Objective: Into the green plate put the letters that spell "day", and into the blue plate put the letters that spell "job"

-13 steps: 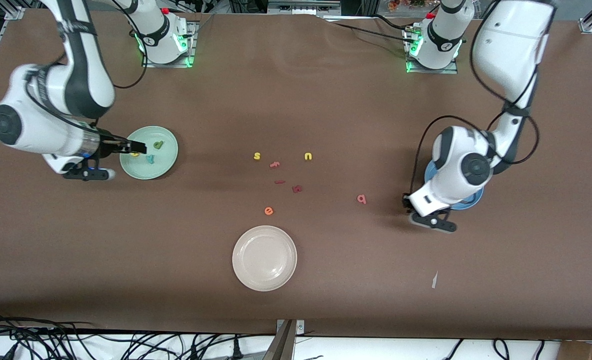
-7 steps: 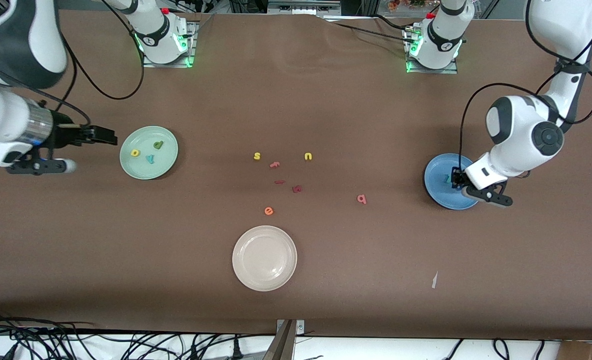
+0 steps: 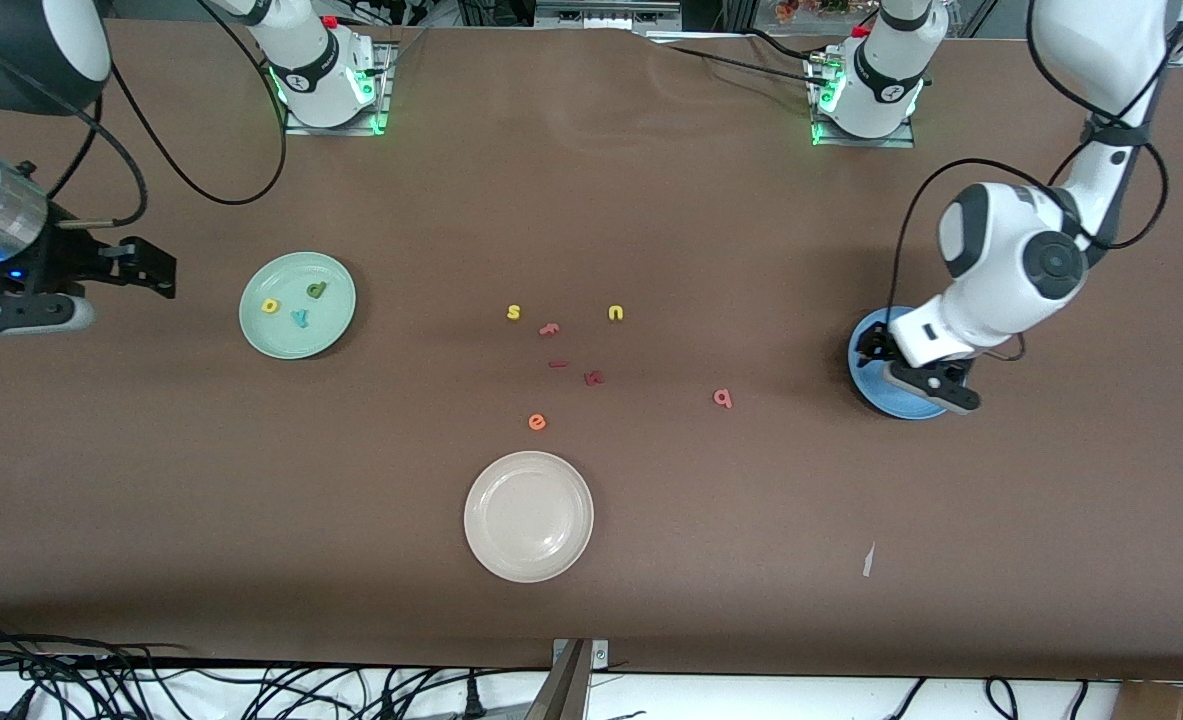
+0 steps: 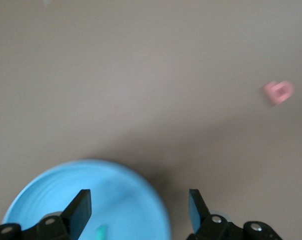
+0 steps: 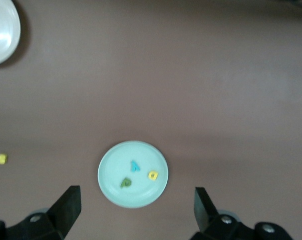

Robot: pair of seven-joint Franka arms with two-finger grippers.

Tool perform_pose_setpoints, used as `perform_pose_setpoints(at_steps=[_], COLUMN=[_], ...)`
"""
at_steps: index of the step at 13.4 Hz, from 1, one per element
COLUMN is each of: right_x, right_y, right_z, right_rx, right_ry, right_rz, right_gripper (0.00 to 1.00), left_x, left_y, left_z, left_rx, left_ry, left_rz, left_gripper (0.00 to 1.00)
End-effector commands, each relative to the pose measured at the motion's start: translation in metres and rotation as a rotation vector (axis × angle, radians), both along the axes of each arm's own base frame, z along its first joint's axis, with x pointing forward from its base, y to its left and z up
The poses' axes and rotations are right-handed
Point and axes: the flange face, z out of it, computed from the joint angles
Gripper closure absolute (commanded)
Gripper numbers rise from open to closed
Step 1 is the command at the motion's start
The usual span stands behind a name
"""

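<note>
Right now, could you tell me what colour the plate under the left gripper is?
Mid-blue; the blue plate shows best in the left wrist view.

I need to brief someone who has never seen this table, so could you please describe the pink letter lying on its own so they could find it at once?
Start at the blue plate at the left arm's end of the table. Toward the table's middle from it lies one small pink letter, alone on the brown surface. Unlike the clustered dark red pieces and orange "o", it has no close neighbour.

Yellow, green, teal letters point(image 3: 296, 303) in green plate point(image 3: 336, 325), pink letter point(image 3: 722, 398) near blue plate point(image 3: 866, 385)
</note>
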Motion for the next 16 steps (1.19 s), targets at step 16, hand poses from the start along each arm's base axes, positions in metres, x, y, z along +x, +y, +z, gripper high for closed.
perform_pose_setpoints(at_steps=[16], right_x=[-0.051], right_y=[-0.026], right_z=[0.005], right_rx=[0.098], right_ry=[0.023], right_rz=[-0.056], right_gripper=[0.0], left_x=[0.001], left_y=[-0.184], left_z=[-0.099], left_rx=[-0.057], left_ry=[0.042], left_rz=[0.173], left_gripper=[0.21])
